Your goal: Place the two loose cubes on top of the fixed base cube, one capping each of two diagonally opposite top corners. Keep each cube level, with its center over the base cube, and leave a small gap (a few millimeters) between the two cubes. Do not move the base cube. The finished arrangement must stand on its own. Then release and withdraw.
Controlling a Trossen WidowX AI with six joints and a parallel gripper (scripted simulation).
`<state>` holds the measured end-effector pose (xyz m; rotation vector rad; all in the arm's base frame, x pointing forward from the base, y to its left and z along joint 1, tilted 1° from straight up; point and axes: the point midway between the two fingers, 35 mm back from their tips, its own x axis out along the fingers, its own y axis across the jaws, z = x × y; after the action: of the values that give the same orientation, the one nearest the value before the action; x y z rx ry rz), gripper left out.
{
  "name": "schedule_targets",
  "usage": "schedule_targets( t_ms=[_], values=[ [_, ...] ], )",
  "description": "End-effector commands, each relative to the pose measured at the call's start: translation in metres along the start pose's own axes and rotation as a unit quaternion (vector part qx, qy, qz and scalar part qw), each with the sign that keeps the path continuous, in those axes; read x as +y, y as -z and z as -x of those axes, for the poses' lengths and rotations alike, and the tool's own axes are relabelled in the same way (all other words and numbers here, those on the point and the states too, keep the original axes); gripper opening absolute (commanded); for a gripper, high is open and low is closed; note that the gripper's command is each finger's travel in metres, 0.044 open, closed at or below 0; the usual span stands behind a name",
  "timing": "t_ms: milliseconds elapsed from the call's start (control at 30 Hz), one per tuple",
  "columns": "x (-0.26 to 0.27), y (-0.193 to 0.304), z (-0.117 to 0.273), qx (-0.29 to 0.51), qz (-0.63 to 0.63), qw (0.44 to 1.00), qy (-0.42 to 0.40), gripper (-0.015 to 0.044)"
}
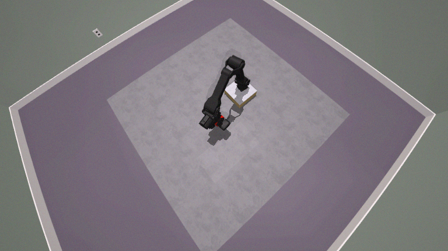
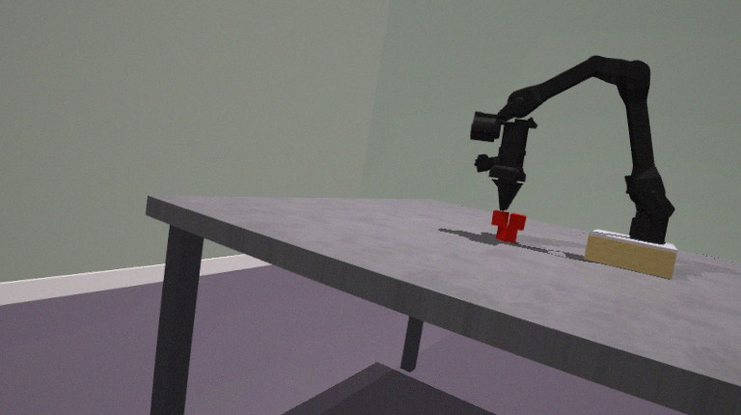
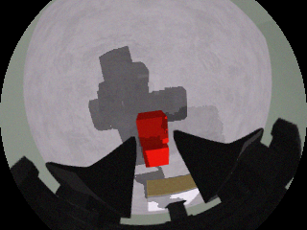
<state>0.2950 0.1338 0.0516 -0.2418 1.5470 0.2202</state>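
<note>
Three red cubes stand as a stack. In the exterior view, one loose cube (image 2: 498, 218) sits on the upper left of the base cube (image 2: 507, 235), and the other loose cube (image 2: 517, 222) sits on its upper right. A narrow gap shows between the upper two. In the wrist view the farther cube (image 3: 152, 126) lies between the fingertips and the nearer cube (image 3: 157, 157) is closer to the arm's base. My gripper (image 2: 504, 209) (image 3: 154, 137) is open, fingertips on either side of the farther cube with space at both sides. The base cube is mostly hidden from above; exact levelness is unclear.
The arm stands on a white-topped wooden block (image 1: 233, 94) (image 2: 628, 256) (image 3: 168, 186), on the arm-base side of the stack. The grey table (image 1: 280, 168) (image 2: 327, 230) has its edges far from the cubes. Arm shadows fall around the stack.
</note>
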Motion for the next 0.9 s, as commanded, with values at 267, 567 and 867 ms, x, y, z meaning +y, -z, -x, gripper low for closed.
schedule_targets(
  t_ms=[267,567,867],
  values=[
    [0.0,-0.003,0.016,-0.008,-0.001,1.0,-0.001,0.0205],
    [0.0,-0.003,0.025,-0.008,-0.001,1.0,-0.001,0.0205],
    [0.0,-0.003,0.034,-0.008,-0.001,1.0,-0.001,0.0205]
  ],
)
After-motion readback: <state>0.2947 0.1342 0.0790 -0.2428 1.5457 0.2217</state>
